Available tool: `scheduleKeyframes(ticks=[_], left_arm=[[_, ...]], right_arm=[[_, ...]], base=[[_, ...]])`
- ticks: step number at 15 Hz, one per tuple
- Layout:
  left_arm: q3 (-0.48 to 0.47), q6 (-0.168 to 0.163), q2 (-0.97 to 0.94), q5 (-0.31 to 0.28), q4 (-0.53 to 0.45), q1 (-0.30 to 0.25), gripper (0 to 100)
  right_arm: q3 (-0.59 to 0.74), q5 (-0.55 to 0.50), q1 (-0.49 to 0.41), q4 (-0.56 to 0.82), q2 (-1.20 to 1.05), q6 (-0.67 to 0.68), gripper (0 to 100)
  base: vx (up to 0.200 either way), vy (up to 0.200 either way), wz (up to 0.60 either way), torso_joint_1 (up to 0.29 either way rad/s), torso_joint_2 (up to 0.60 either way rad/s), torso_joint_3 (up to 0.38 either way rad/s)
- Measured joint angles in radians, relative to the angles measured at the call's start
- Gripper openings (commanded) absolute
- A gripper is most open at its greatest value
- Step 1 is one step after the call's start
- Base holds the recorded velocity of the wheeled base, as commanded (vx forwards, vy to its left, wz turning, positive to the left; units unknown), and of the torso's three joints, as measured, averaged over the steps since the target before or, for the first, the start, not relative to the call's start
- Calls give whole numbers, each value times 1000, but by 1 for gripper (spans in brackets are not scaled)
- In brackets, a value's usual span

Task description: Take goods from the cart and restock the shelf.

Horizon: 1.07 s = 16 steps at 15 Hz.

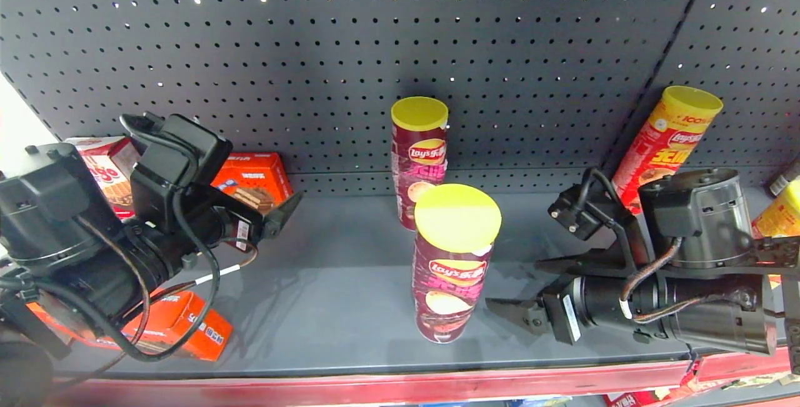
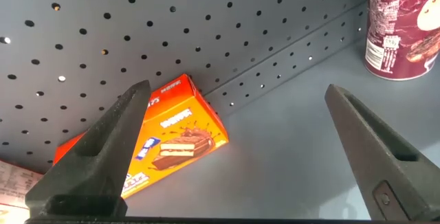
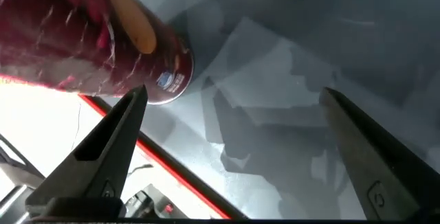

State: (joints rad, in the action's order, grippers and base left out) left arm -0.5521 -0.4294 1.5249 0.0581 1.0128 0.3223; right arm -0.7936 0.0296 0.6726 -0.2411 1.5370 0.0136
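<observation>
Two maroon chip cans with yellow lids stand upright on the grey shelf (image 1: 337,282): one at the back (image 1: 419,163), one nearer the front edge (image 1: 455,263). My right gripper (image 1: 531,288) hovers open and empty just right of the front can, apart from it. In the right wrist view that can (image 3: 89,45) lies beyond one side of the open fingers (image 3: 234,95). Over the shelf's left part my left gripper (image 1: 281,210) is open and empty, pointing at an orange biscuit box (image 1: 253,179) by the back wall. The left wrist view has this box (image 2: 175,138) past the spread fingers (image 2: 237,93).
A red-orange chip can (image 1: 665,144) leans against the pegboard at the right, with a yellow can (image 1: 775,216) beyond it. Another orange box (image 1: 181,326) lies at the front left and a red-and-white box (image 1: 106,166) at the back left. A red strip (image 1: 375,385) marks the shelf's front edge.
</observation>
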Motion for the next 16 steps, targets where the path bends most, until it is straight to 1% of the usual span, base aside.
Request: scheduleKeyframes(ticks=[6,16], left_arm=[[1,0,0,0,0,0,100],[-2,0,-1,0,-1,0,100]], right_arm=[[-6,0,18,-1,3,-4,100],[-96,-2,9,-1,75,-3,100]], base=[[0,0,0,0,0,0],[0,0,0,0,0,0]])
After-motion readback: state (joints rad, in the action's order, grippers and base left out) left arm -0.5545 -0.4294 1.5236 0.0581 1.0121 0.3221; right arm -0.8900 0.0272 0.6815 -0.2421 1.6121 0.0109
